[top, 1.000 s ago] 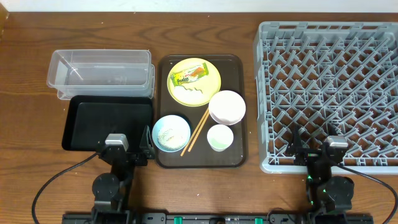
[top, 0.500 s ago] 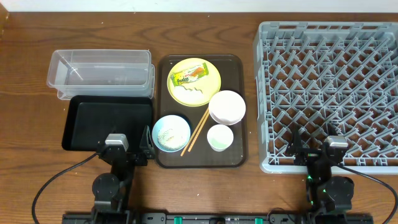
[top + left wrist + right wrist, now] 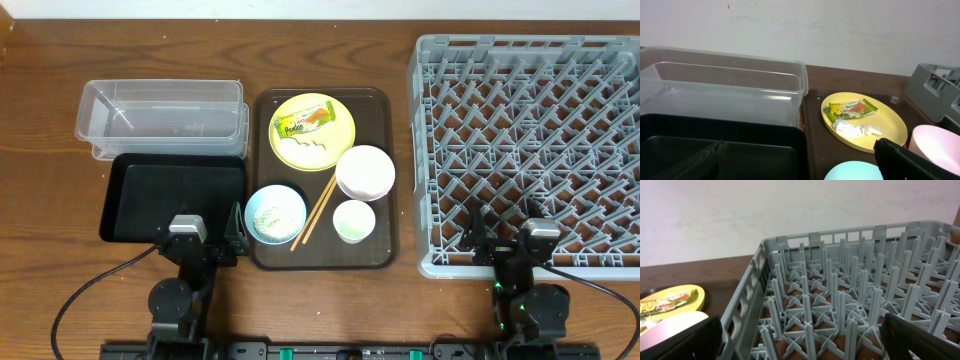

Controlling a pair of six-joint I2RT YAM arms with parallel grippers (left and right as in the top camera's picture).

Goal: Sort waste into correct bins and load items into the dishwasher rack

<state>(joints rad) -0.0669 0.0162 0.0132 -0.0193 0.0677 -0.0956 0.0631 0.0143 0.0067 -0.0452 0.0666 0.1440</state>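
Where the left wrist view ends, light blue bowl (image 3: 850, 172) cropped

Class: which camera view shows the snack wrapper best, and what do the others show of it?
The left wrist view: the snack wrapper lies near, unobstructed, its print visible on the yellow plate. Overhead shows it whole but small. The right wrist view catches only part of it at the left edge.
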